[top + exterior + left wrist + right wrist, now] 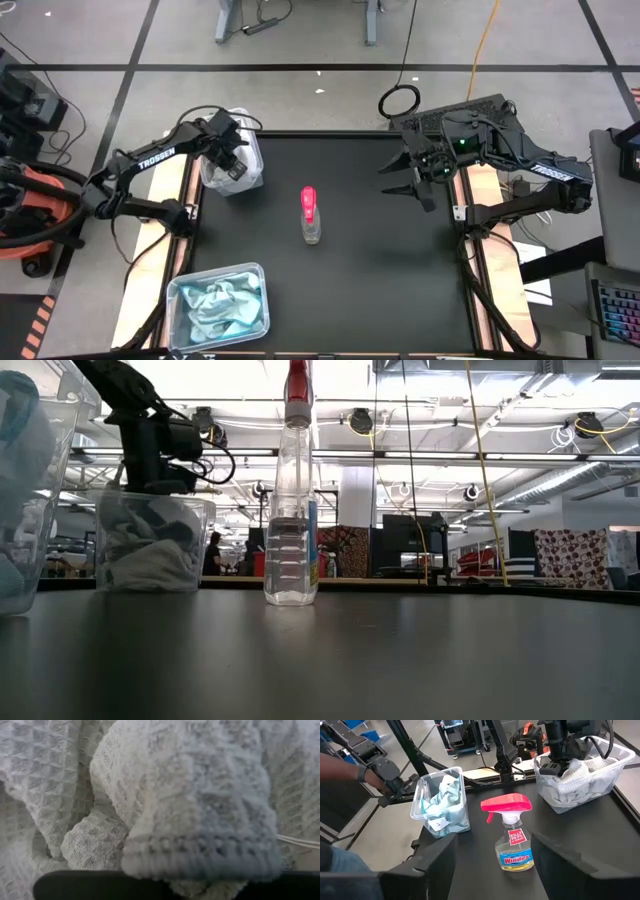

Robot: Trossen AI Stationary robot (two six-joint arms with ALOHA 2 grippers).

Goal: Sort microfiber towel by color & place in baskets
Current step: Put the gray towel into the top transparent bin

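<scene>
Two clear baskets stand on the black table's left side. The far one (258,172) holds white towels (572,782). The near one (262,272) holds light blue towels (215,305), one with a small tag. My left gripper (232,160) reaches down into the far basket from above, right at the white pile (190,795), which fills the left wrist view. My right gripper (388,178) hangs open above the table's far right part, pointing toward the left, clear of everything.
A clear spray bottle with a pink top (311,215) stands upright at the table's middle, between my right gripper and the baskets. Bare black tabletop lies around it and toward the near right. A person's arm (350,770) shows beyond the table's left edge.
</scene>
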